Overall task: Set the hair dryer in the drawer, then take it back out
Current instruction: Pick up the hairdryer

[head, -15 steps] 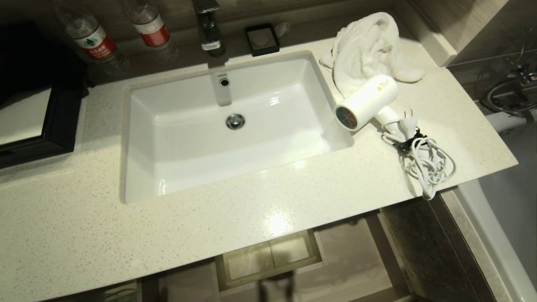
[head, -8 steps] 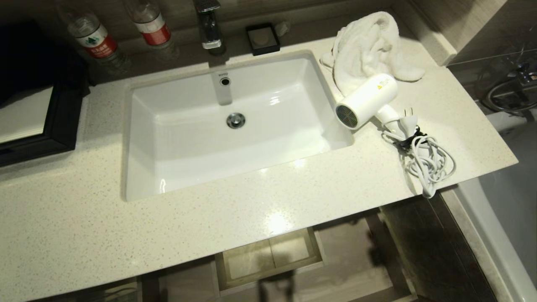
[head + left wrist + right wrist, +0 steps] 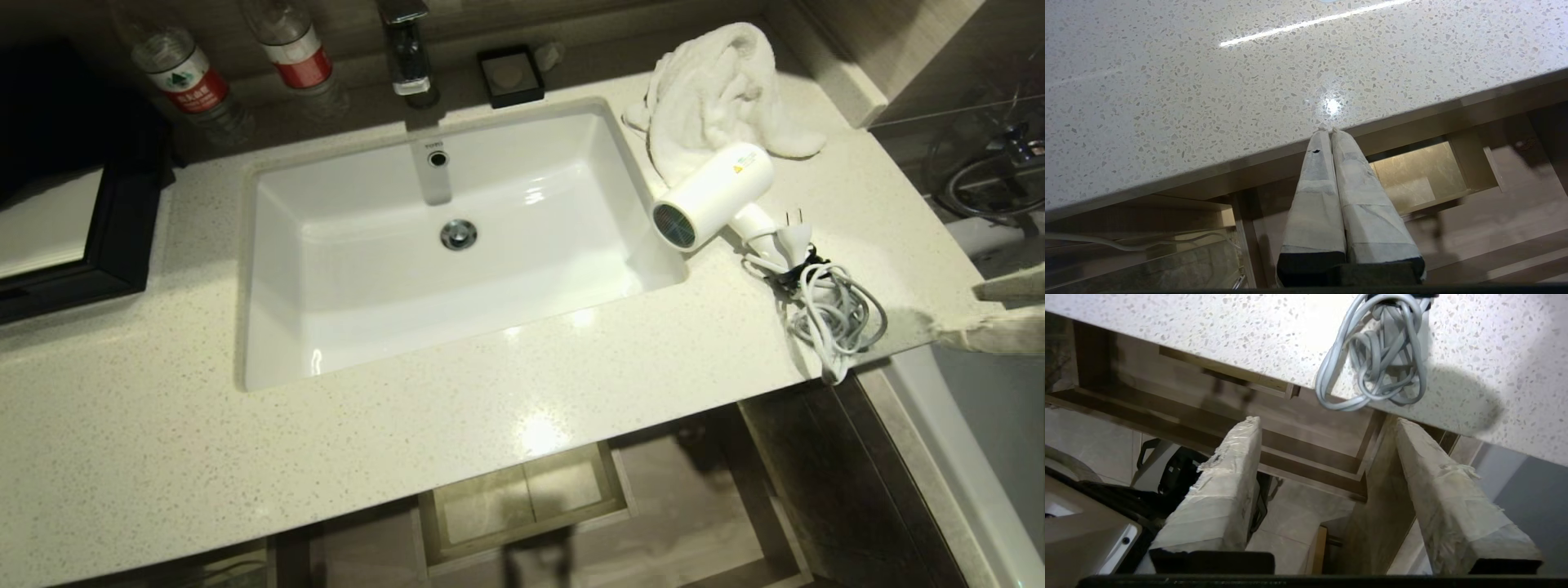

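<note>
The white hair dryer (image 3: 714, 194) lies on the speckled countertop (image 3: 490, 408) right of the sink, nozzle toward the basin. Its coiled cord (image 3: 837, 318) trails to the counter's front right corner, and the cord (image 3: 1376, 363) hangs slightly over the edge. The drawer (image 3: 694, 506) stands pulled out below the counter, its boxed cutout (image 3: 522, 498) showing, with nothing lying in it. My right gripper (image 3: 955, 310) reaches in from the right edge, open and holding nothing, just right of the cord. My left gripper (image 3: 1327, 131) is shut and holds nothing, below the counter's front edge.
A white sink (image 3: 457, 245) fills the counter's middle, with a faucet (image 3: 404, 49) behind it. A crumpled white towel (image 3: 718, 90) lies behind the dryer. Two water bottles (image 3: 188, 77) and a black dish (image 3: 510, 77) stand at the back. A bathtub (image 3: 980, 425) borders the right.
My right gripper has come into the head view at the right edge, with its fingers apart. The hair dryer, cord and drawer have not moved.
</note>
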`<state>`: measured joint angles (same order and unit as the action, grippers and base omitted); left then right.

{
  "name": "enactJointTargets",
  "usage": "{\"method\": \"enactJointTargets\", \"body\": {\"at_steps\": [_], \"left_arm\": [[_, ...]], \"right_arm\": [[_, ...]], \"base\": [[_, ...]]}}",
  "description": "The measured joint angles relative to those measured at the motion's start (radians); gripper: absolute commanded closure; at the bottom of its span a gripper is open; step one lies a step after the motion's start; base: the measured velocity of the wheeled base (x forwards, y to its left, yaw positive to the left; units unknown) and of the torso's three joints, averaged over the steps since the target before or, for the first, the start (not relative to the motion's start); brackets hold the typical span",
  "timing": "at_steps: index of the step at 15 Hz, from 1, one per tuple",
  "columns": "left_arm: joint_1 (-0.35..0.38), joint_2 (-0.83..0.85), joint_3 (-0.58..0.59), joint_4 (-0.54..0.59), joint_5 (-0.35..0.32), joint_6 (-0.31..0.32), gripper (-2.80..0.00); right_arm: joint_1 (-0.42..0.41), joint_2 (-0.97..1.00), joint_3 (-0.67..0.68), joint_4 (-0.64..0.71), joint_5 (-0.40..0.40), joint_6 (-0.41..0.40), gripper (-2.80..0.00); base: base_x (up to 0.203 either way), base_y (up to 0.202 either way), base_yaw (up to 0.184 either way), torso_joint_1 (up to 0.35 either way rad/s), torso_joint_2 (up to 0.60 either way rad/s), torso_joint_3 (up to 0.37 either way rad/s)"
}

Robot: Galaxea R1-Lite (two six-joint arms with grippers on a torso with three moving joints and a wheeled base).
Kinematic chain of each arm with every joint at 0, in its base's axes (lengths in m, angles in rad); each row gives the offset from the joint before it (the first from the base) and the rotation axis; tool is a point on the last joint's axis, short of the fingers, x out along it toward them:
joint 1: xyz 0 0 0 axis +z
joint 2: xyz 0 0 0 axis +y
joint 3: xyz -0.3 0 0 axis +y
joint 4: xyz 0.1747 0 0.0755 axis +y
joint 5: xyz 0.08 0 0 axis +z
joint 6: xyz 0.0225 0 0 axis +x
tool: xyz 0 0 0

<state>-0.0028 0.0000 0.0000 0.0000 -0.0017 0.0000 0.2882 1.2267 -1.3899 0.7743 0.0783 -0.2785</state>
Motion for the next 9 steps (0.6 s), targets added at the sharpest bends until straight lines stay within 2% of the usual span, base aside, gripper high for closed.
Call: {"method": "enactJointTargets", "body": {"at_steps": [2, 6, 9], "left_arm": [[0.000, 0.000, 0.000, 0.000, 0.000, 0.000, 0.00], [0.000, 0.000, 0.000, 0.000, 0.000, 0.000, 0.00], [0.000, 0.000, 0.000, 0.000, 0.000, 0.000, 0.00]], "right_arm": [[-0.020, 0.073, -0.015, -0.027, 0.002, -0.038, -2.80], [-0.087, 0.191, -0.040, -0.077, 0.006, -0.196, -2.80], [-0.115, 0.259, -0.042, -0.161, 0.014, -0.204, -2.80]], "base": [[0.000, 0.000, 0.000, 0.000, 0.00, 0.000], [0.000, 0.000, 0.000, 0.000, 0.00, 0.000], [0.000, 0.000, 0.000, 0.000, 0.00, 0.000]]}}
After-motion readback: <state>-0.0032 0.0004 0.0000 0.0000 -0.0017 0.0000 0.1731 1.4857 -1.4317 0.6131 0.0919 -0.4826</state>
